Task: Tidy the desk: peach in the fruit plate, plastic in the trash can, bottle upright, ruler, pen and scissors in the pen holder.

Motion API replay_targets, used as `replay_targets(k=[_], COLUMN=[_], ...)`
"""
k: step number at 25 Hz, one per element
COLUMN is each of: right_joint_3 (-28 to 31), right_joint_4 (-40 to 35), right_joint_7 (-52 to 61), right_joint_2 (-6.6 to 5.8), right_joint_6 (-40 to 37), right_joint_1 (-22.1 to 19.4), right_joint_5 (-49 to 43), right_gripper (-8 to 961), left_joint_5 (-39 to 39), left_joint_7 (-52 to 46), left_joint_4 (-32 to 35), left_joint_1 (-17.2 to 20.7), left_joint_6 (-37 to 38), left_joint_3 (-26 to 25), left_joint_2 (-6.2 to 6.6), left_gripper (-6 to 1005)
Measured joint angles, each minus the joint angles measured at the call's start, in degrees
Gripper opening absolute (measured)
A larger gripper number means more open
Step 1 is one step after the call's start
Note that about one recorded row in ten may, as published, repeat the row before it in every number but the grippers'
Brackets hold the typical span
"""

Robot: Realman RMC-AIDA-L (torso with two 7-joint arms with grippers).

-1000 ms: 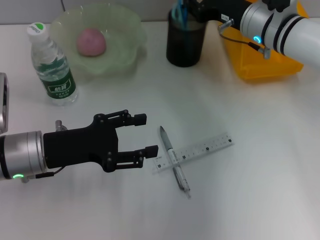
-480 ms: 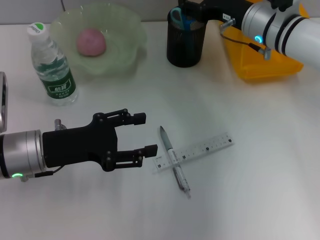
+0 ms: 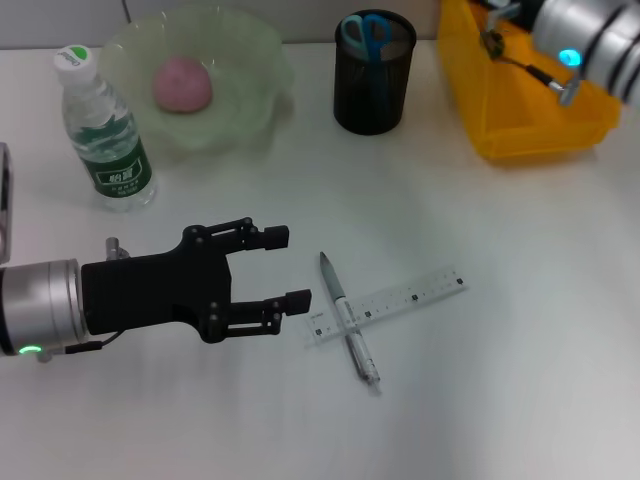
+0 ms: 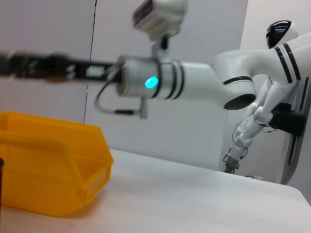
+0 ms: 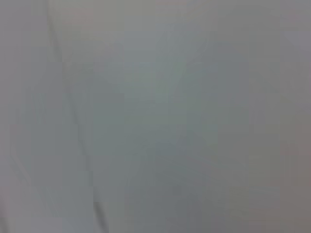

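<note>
My left gripper point(image 3: 288, 267) is open and empty, low over the table just left of the silver pen point(image 3: 348, 318). The pen lies across a clear ruler point(image 3: 400, 298). The black pen holder point(image 3: 372, 88) stands at the back with blue-handled scissors point(image 3: 365, 28) in it. The pink peach point(image 3: 183, 83) lies in the green fruit plate point(image 3: 255, 60). The water bottle point(image 3: 103, 130) stands upright at the left. My right arm point(image 3: 590, 40) is over the yellow bin point(image 3: 520, 100); its gripper point(image 4: 39, 68) shows blurred in the left wrist view. Plastic is in view.
The yellow bin also shows in the left wrist view point(image 4: 48, 165), under my right arm point(image 4: 194, 87). A grey object point(image 3: 5, 200) is at the left edge of the head view. The right wrist view shows only plain grey.
My right arm has pulled back from the pen holder to the right, over the yellow bin; the scissors stay in the holder. My left gripper has barely moved.
</note>
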Motion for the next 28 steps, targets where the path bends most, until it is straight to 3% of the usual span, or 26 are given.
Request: replay_targets(k=[3, 5, 8, 9, 10, 11, 13, 14, 17, 18, 19, 22, 23, 24, 25, 28], right_joint_3=[-0.15, -0.22, -0.17, -0.06, -0.06, 0.08, 0.19, 0.26, 0.08, 0.08, -0.22, -0.55, -0.74, -1.10, -1.50, -4.00], right_joint_4=[-2.25, -9.57, -11.37, -14.73, -14.73, -18.65, -20.84, -24.35, -25.94, -25.94, -25.52, -25.25, -25.45, -26.31, -26.80, -26.98], right_joint_7=[1.71, 9.21, 11.70, 16.64, 16.64, 21.95, 25.11, 30.69, 36.11, 36.11, 38.52, 39.57, 39.68, 39.70, 39.70, 39.50], right_joint_2=[-0.10, -1.04, -1.54, -2.56, -2.56, -3.62, -4.05, -4.52, -4.97, -4.97, -5.11, -4.49, -3.76, -1.97, -1.11, -0.23], right_joint_6=[-4.29, -17.05, -20.16, -25.69, -25.69, -30.19, -32.00, -35.10, -37.89, -37.89, -39.84, -41.63, -41.90, -41.90, -41.59, -40.82], right_joint_1=[-1.75, -6.74, -7.54, -8.14, -8.14, -7.78, -7.10, -4.99, -0.47, -0.47, 2.51, 5.29, 6.36, 7.79, 8.34, 9.20], right_joint_5=[-0.31, -4.18, -6.04, -10.88, -10.88, -17.83, -22.48, -33.36, -47.07, -47.07, -53.95, -61.34, -65.06, -71.22, -73.81, -76.69], right_gripper=[789, 788, 788, 787, 787, 787, 786, 786, 786, 786, 786, 785, 785, 785, 785, 783], left_joint_5=[0.26, 0.27, 0.18, 0.09, 0.09, 0.07, 0.07, 0.06, 0.24, 0.24, 0.36, 0.42, 0.47, 0.48, 0.48, 0.50], left_joint_7=[-0.21, -0.83, -0.96, -1.07, -1.07, -1.16, -1.28, -1.65, -2.21, -2.21, -2.91, -3.49, -3.69, -3.72, -3.72, -3.79], left_joint_4=[0.10, 0.14, 0.17, 0.43, 0.43, 0.71, 1.05, 2.04, 2.46, 2.46, 2.56, 2.56, 2.58, 2.60, 2.60, 2.81], left_joint_1=[0.03, 0.50, 0.73, 1.33, 1.33, 1.62, 1.99, 2.86, 3.19, 3.19, 3.32, 3.62, 4.00, 4.13, 4.13, 4.50], left_joint_6=[0.00, 0.03, 0.12, 0.24, 0.24, 0.29, 0.31, 0.31, 0.23, 0.23, 0.26, 0.42, 0.35, 0.34, 0.34, 0.32], left_joint_3=[0.00, 0.00, 0.00, 0.00, 0.00, 0.00, 0.00, -0.01, 0.00, 0.00, 0.02, 0.13, 0.16, 0.14, 0.14, 0.05], left_joint_2=[0.44, 1.48, 1.85, 2.43, 2.43, 2.61, 2.78, 3.04, 3.47, 3.47, 3.96, 4.60, 5.07, 5.17, 5.17, 5.44], left_gripper=[783, 783, 783, 783, 783, 783, 783, 783, 783, 783, 783, 783, 783, 783, 783, 783])
